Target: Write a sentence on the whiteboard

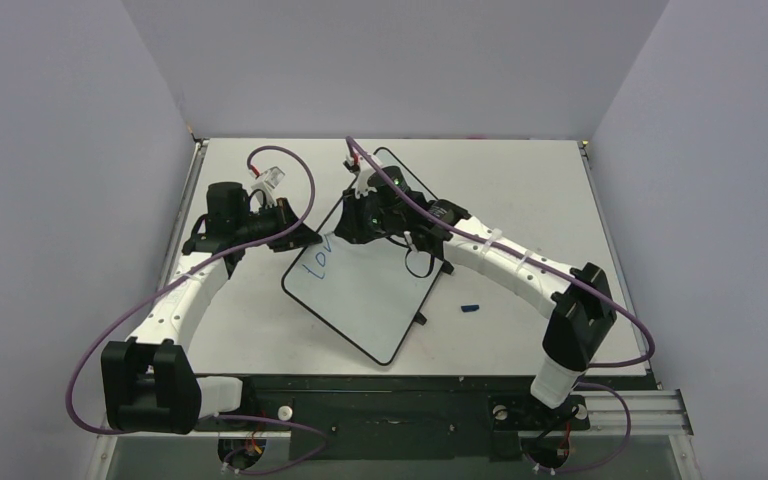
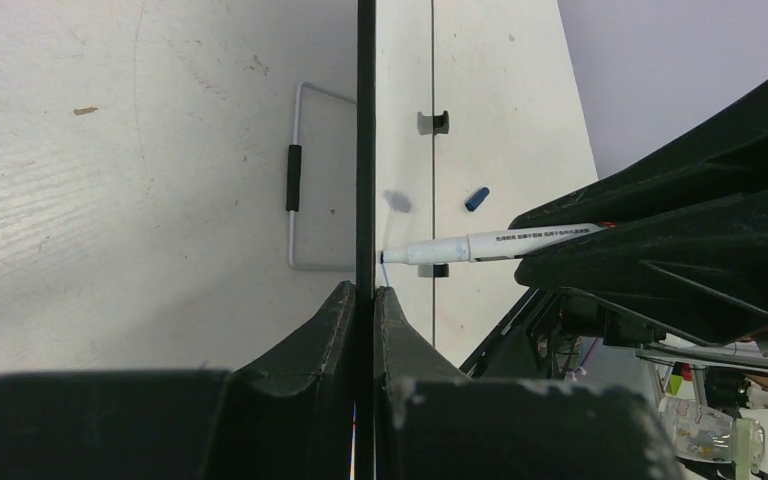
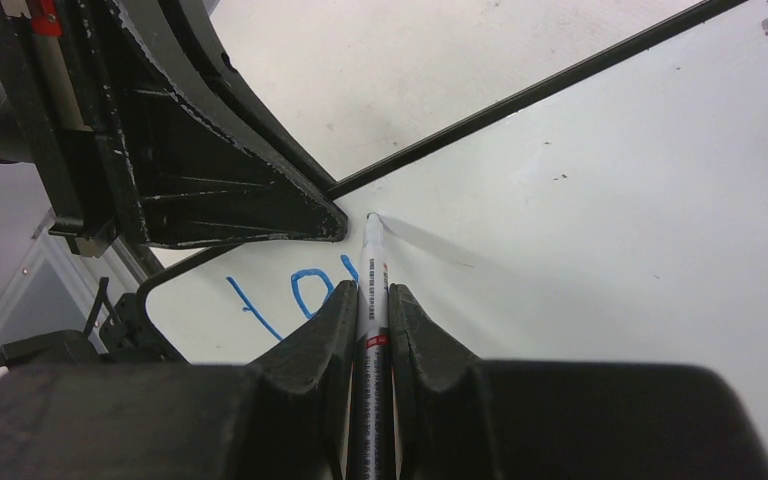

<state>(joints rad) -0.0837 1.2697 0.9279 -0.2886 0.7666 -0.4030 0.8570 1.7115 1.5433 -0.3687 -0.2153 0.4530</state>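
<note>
Firmly, the thin black rim of the large glossy white rectangular whiteboard (image 1: 370, 295) is clamped between the black fingers of the left gripper (image 2: 365, 292), at the board's left long edge. The jaws are drawn almost together, with only the rim between them. A slim white marker pen (image 3: 371, 262) is pinched by the right gripper (image 3: 372, 296), whose jaws are narrowed onto the barrel. The pen lies along the fingers, and its tip is pressed on the board face just beside the left gripper's finger. The whiteboard is found at the middle of the matte white table (image 1: 530, 190), turned diagonally. Its long axis runs from the far side toward the arms, slanting leftward as it nears them, and one corner points at the bases. Only a few blue handwritten letters of the sentence (image 1: 318, 262) are seen, near the clamped edge. A small blue cap (image 1: 471, 307) is seen on the table, right of the board and apart from it.
</note>
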